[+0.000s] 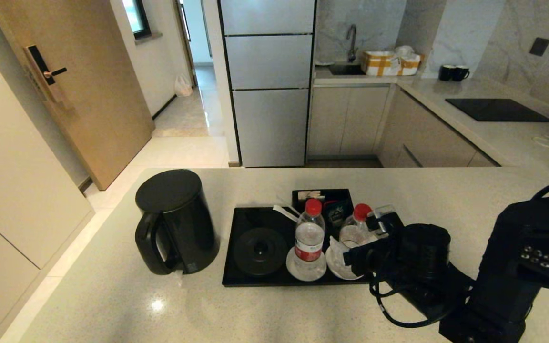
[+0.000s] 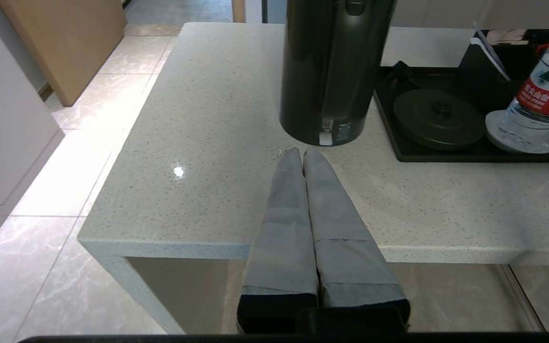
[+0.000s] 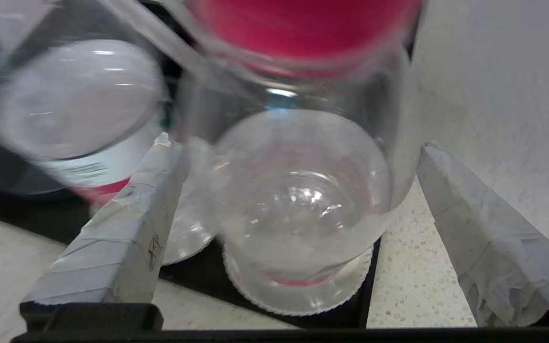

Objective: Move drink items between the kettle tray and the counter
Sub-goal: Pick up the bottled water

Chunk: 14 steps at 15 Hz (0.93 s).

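Observation:
Two clear water bottles with red caps stand on white coasters on the black kettle tray (image 1: 236, 272): the left bottle (image 1: 310, 236) and the right bottle (image 1: 353, 229). A dark teal sachet (image 1: 337, 212) leans in the small black box (image 1: 323, 194) behind them. My right gripper (image 1: 375, 227) is open at the tray's right end, its taped fingers on either side of the right bottle (image 3: 298, 190) without closing on it. The bottle rests on its coaster (image 3: 298, 297). My left gripper (image 2: 301, 151) is shut and empty over the counter's near edge, in front of the kettle.
A black kettle (image 1: 174, 221) stands on the grey speckled counter (image 1: 255, 314) left of the tray, off its round base (image 1: 260, 251). The left bottle (image 3: 79, 95) is close beside my right gripper's finger (image 3: 127, 224). Kitchen units and a fridge lie beyond.

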Available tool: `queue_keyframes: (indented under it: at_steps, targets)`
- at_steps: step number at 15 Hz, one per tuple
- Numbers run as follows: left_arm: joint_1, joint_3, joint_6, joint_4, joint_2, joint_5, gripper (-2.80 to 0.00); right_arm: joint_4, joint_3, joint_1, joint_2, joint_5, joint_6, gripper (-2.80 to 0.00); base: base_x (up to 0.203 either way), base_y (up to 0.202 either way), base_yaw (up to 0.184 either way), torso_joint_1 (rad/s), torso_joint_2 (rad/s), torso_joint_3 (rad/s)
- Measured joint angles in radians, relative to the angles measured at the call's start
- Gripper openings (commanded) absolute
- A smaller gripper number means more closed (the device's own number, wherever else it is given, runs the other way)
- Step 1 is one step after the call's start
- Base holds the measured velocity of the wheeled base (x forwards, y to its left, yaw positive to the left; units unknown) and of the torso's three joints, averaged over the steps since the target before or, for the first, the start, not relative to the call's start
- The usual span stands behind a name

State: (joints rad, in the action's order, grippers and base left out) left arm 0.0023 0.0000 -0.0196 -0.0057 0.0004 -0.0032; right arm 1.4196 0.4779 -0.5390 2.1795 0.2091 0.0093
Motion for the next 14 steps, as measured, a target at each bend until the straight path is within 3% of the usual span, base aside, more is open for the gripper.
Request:
queue_keyframes:
  at_steps: [8, 9, 14]
  targets:
    - [0.000, 0.000, 0.000, 0.000, 0.000, 0.000, -2.80, 0.002, 0.085, 0.022, 0.075, 0.011, 0.033, 0.00, 0.000, 0.000, 0.000, 0.000, 0.00, 0.000]
    - [0.000, 0.000, 0.000, 0.000, 0.000, 0.000, -2.80, 0.005, 0.089, 0.023, 0.083, 0.013, 0.036, -2.80, 0.000, 0.000, 0.000, 0.000, 0.00, 0.000]
    - [0.001, 0.000, 0.000, 0.000, 0.000, 0.000, -2.80, 0.004, 0.087, 0.022, 0.086, 0.012, 0.055, -2.80, 0.000, 0.000, 0.000, 0.000, 0.00, 0.000]
